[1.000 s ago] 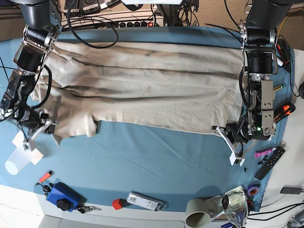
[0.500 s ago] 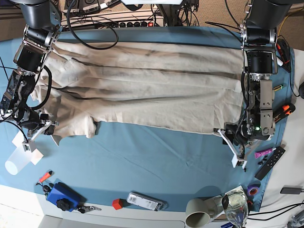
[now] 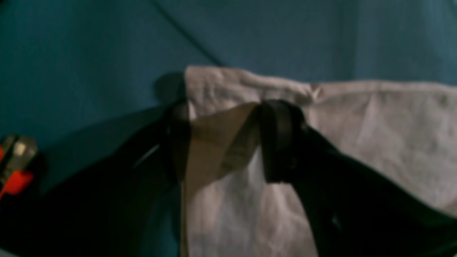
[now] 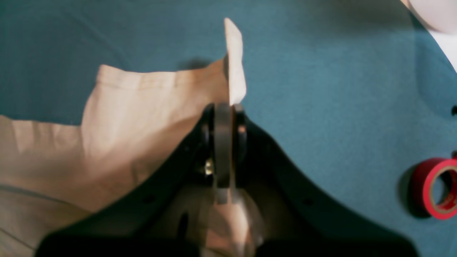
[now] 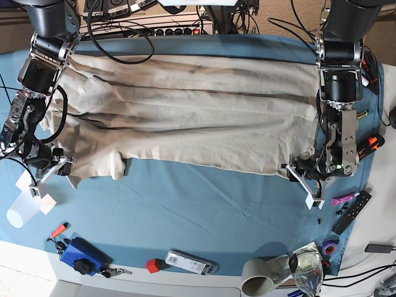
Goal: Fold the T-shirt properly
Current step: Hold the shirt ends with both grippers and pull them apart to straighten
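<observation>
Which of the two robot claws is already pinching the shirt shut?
The right gripper: its jaws are closed tight on a corner of the T-shirt. The left gripper has its jaws apart, straddling the shirt's edge.

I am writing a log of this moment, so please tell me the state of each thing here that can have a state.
T-shirt: spread wide on the teal cloth, wrinkled, not yet folded.
Left end effector: open, fingers on either side of a shirt corner.
Right end effector: shut on the shirt's edge, a flap sticking up.
Red tape roll: lying apart on the cloth.
Clear cup: tipped on its side.
</observation>
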Controlling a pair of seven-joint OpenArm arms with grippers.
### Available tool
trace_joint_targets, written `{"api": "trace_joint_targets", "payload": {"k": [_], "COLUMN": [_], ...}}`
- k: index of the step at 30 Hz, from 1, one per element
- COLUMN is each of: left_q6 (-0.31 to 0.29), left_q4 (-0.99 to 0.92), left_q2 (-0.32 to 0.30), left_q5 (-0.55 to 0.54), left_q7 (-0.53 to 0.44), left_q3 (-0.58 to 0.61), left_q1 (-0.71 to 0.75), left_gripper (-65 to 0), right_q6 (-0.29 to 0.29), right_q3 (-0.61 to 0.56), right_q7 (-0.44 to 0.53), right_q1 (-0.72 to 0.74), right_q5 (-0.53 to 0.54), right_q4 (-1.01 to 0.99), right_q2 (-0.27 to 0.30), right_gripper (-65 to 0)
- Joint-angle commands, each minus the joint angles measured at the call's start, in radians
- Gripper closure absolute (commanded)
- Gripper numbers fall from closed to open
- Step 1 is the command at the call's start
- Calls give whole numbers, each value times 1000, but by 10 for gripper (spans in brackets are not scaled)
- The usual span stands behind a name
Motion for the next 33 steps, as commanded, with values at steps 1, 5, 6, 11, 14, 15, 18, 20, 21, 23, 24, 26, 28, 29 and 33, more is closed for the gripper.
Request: {"api": "trace_joint_targets", "payload": {"k": [1, 5, 6, 11, 14, 15, 18, 20, 21, 23, 24, 26, 28, 29, 33], "left_q6": [-5, -5, -5, -3, -2, 0, 0, -1, -1, -1, -1, -5, -5, -4, -5], "left_q4": [-25, -39, -39, -38, -35, -31, -3, 21, 32, 55, 65, 85, 101, 107, 128], "left_q2": [9, 39, 47, 77, 74, 73, 71, 71, 71, 71, 71, 71, 67, 63, 31], "left_q5": [-20, -43, -45, -44, -45, -44, -44, -44, -44, -44, -44, -44, -45, -45, -55], "left_q7": [48, 118, 133, 204, 264, 285, 338, 341, 342, 343, 344, 350, 352, 354, 357], "left_q3": [5, 5, 5, 5, 5, 5, 5, 5, 5, 5, 5, 5, 5, 5, 5], "left_q1": [-1, -1, -1, -4, -23, -32, -66, -89, -99, -114, -117, -118, -113, -111, -104], "left_gripper": [-311, -266, -231, 0, 0, 0, 0, 0, 0, 0, 0, 0, 0, 0, 0], "right_q6": [2, 2, 2, 2, 2, 3, 8, 23, 25, 25, 25, 25, 26, 26, 26], "right_q3": [4, 4, 4, 4, 4, 4, 4, 4, 4, 4, 4, 4, 4, 4, 4], "right_q7": [14, 14, 15, 16, 43, 55, 71, 68, 64, 53, 50, 38, 21, 10, -38], "right_q1": [26, 26, 26, 26, 26, 26, 26, 26, 26, 26, 26, 26, 26, 26, 26], "right_q5": [9, 9, 9, 9, 9, 9, 10, 13, 13, 13, 13, 30, 82, 109, 171], "right_q4": [16, 16, 16, 16, 16, 16, 18, 18, 18, 18, 18, 19, 26, 33, 74], "right_q2": [19, 19, 19, 20, 20, 21, 21, 20, 20, 22, 23, 32, 47, 55, 90], "right_gripper": [0, 0, 0, 0, 0, 0, 0, 0, 0, 0, 0, 0, 0, 0, 0]}}
